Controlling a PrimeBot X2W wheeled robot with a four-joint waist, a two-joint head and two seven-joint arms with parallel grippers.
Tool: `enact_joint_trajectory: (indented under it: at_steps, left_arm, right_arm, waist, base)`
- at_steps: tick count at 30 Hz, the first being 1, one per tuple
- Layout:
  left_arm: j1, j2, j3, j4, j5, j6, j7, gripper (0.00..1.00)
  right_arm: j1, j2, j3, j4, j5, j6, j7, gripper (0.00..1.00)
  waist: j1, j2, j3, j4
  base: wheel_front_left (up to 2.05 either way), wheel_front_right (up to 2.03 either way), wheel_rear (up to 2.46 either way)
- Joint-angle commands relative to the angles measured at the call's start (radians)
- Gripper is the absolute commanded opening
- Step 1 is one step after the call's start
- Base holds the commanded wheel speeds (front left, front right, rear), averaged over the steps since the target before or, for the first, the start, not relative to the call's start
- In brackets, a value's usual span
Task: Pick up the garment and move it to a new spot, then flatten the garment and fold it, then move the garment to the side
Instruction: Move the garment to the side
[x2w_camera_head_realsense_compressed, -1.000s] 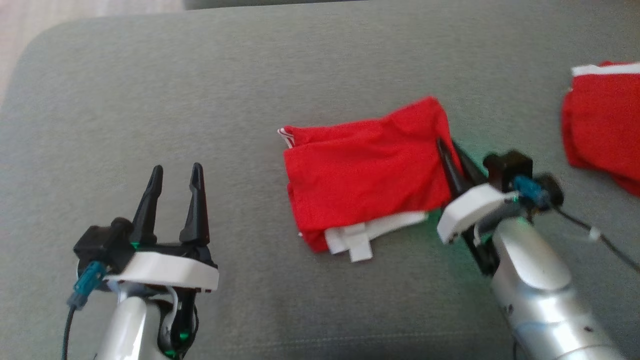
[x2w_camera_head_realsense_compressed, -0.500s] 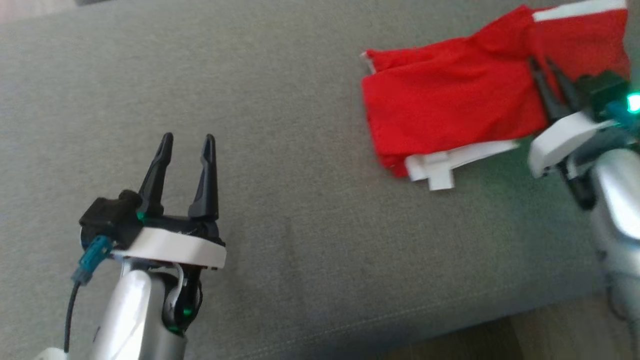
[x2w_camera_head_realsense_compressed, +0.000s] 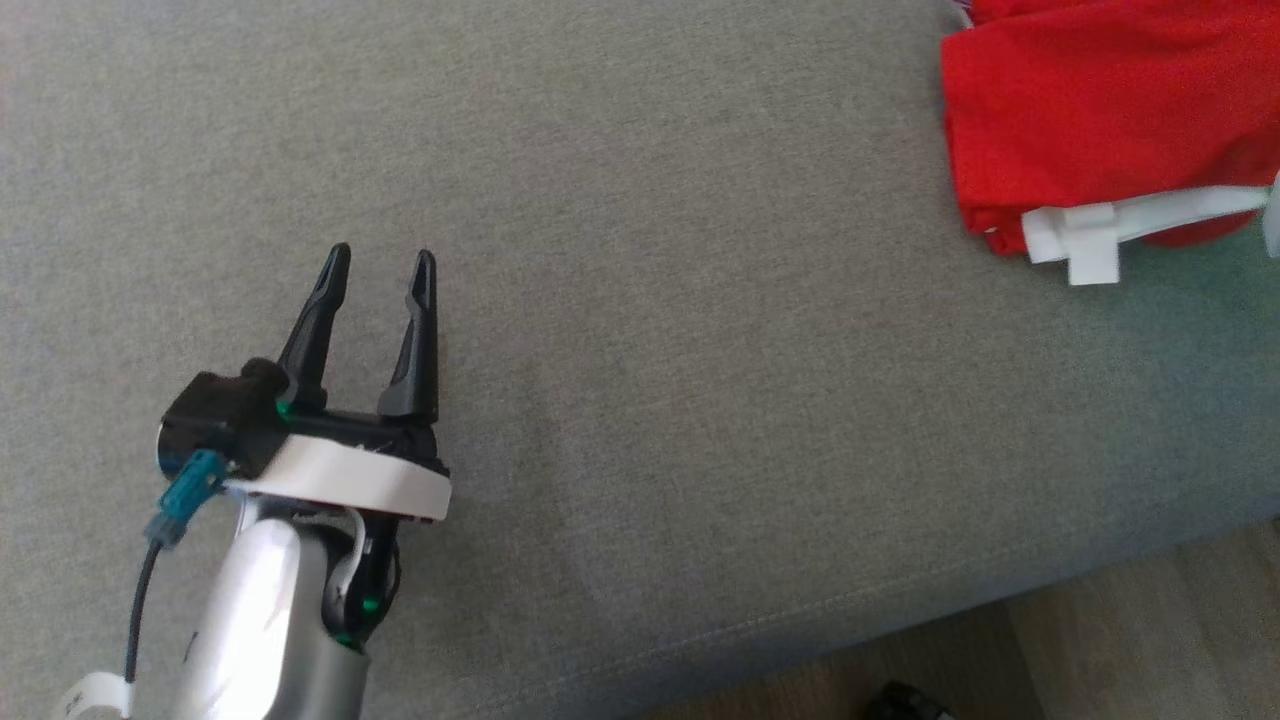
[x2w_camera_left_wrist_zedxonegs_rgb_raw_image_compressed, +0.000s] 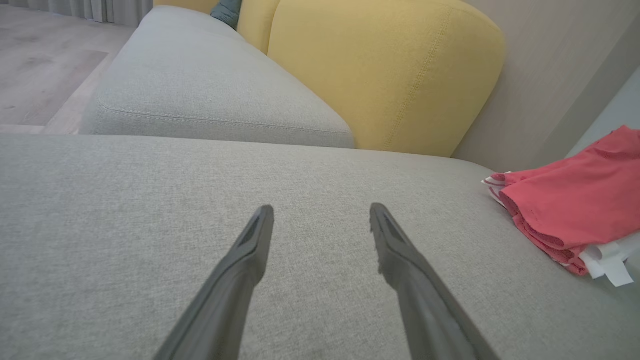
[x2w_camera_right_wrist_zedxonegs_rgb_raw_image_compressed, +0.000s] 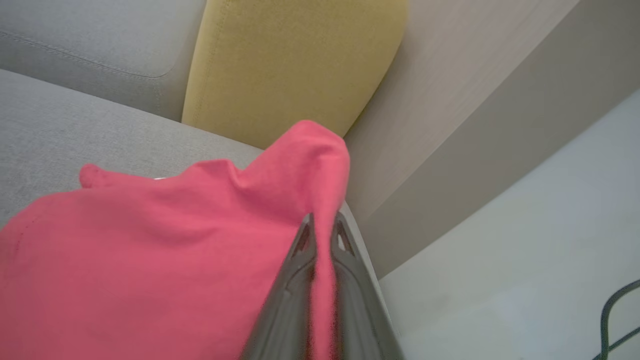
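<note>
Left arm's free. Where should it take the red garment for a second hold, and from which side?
Probably the folded left edge of the red garment, above the white band. The layers stack there into a lip facing the open left gripper, so come in low from the left along the cushion. The right gripper is shut on another edge.

I am looking over a grey sofa seat, a yellow back cushion standing at its back.

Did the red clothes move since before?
Yes. The red clothes slid rightward along the grey sofa cushion, pulled by the right hand, away from the cushion's left end.
</note>
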Motion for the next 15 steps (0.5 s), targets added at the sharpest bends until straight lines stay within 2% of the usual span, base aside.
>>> enact_joint_trajectory:
  at_steps: [1, 8, 9, 10, 11, 15]
  left_arm:
    - [-0.035, 0.006, 0.021, -0.031, -0.003, -0.006, -0.006, 1.00]
    - [-0.038, 0.006, 0.019, -0.026, -0.010, -0.010, -0.006, 1.00]
    - [-0.038, 0.006, 0.020, -0.024, -0.010, -0.010, -0.006, 1.00]
    - [-0.038, 0.006, 0.022, -0.023, -0.011, -0.011, -0.006, 1.00]
    - [-0.038, 0.006, 0.024, -0.022, -0.012, -0.011, -0.006, 1.00]
    - [-0.037, 0.006, 0.025, -0.016, -0.017, -0.012, -0.006, 1.00]
  right_arm:
    - [-0.003, -0.003, -0.010, -0.044, -0.022, -0.001, 0.007, 0.00]
    - [0.031, 0.045, -0.080, -0.114, -0.103, -0.001, 0.035, 0.00]
    - [0.036, 0.050, -0.084, -0.119, -0.101, -0.001, 0.038, 0.12]
    - [0.040, 0.056, -0.085, -0.122, -0.097, -0.001, 0.042, 0.59]
    - [0.044, 0.061, -0.087, -0.127, -0.092, -0.001, 0.044, 1.00]
    - [0.049, 0.077, -0.091, -0.158, -0.079, -0.001, 0.056, 1.00]
  waist:
    - [0.0000, 0.0000, 0.005, 0.005]
    - [0.0000, 0.0000, 0.016, 0.019]
    - [0.0000, 0.0000, 0.017, 0.020]
    - [0.0000, 0.0000, 0.017, 0.021]
    - [0.0000, 0.0000, 0.017, 0.021]
    - [0.0000, 0.0000, 0.010, 0.020]
  base:
    - [0.00, 0.00, 0.00]
    - [0.00, 0.00, 0.00]
    - [0.00, 0.00, 0.00]
    - [0.00, 0.00, 0.00]
    - [0.00, 0.00, 0.00]
    - [0.00, 0.00, 0.00]
